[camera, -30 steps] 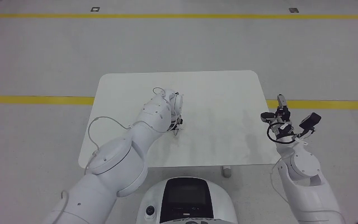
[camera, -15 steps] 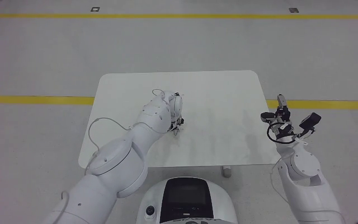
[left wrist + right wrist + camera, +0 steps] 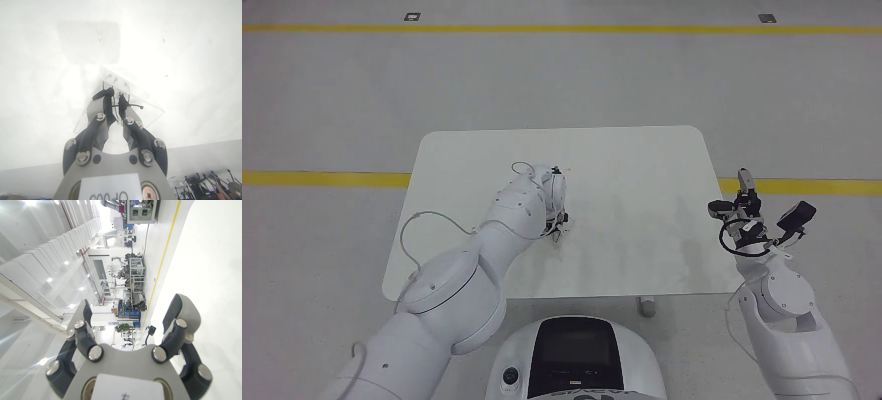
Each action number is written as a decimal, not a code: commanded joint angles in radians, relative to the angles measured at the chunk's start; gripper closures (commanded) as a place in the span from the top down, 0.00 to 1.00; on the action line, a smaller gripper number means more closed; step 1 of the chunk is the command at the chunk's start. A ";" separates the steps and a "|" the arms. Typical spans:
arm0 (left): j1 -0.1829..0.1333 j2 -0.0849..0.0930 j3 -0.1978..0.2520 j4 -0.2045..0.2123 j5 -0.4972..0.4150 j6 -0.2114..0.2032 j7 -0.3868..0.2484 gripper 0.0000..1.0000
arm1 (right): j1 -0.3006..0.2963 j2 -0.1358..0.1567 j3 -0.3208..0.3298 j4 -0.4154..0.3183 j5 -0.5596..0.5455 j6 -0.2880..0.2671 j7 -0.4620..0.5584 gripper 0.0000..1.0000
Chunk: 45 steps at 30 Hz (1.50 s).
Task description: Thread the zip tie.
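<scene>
A thin black zip tie (image 3: pixel 132 105) lies across a small clear plastic plate (image 3: pixel 149 111) with a row of holes, on the white table (image 3: pixel 632 180). Its strap loops through the plate and its small head (image 3: pixel 141 107) sticks out to one side. My left gripper (image 3: pixel 115 96) points down onto the plate, its black-tipped fingers (image 3: pixel 107 102) nearly together with a small gap between them. In the top view this gripper (image 3: pixel 558 215) sits left of the table's middle. My right gripper (image 3: pixel 128 311) is open and holds nothing, raised just off the table's right edge (image 3: pixel 745 200).
The table's near edge (image 3: pixel 189 146) runs close behind the left gripper. Dark clutter shows beyond that edge. Bare tabletop (image 3: pixel 642 230) stretches between the two arms.
The left wrist has shifted very slightly over the plate. The right arm has kept still.
</scene>
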<state>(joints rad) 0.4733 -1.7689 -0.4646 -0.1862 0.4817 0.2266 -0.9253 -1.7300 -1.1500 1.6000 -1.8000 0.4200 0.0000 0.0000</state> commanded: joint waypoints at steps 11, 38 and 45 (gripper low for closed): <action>0.002 -0.003 0.017 0.003 0.007 0.020 0.003 0.21 | 0.000 0.000 0.000 0.000 0.000 0.000 0.000 1.00; 0.006 -0.013 0.044 0.018 -0.004 0.032 -0.006 0.00 | 0.000 0.000 0.000 0.000 0.000 0.000 0.000 1.00; -0.008 -0.011 0.046 0.016 -0.011 0.027 -0.010 0.00 | 0.000 0.000 0.000 0.000 0.000 0.000 0.000 1.00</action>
<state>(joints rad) 0.4668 -1.7799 -0.4189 -0.1686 0.4704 0.2542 -0.9354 -1.7300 -1.1500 1.6000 -1.8000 0.4200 0.0000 0.0000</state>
